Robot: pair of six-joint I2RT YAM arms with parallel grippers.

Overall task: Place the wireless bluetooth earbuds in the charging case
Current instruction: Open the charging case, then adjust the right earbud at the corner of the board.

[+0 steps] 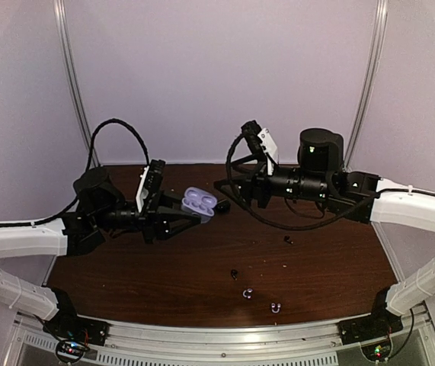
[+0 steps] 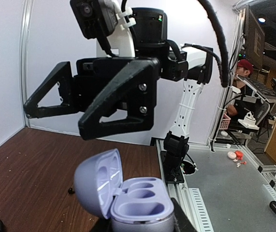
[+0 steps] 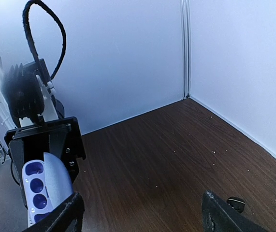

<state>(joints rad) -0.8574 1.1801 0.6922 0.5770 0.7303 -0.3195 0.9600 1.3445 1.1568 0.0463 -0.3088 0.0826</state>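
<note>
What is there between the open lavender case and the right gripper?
Nothing. The left wrist view shows only air between the lavender case and the open right gripper.

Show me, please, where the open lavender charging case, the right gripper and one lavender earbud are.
lavender charging case [image 2: 138, 217]: left wrist view, base's outer wall.
right gripper [image 2: 54, 121]: left wrist view, midway between its fingertips.
lavender earbud [image 1: 276, 308]: top external view, its middle.
</note>
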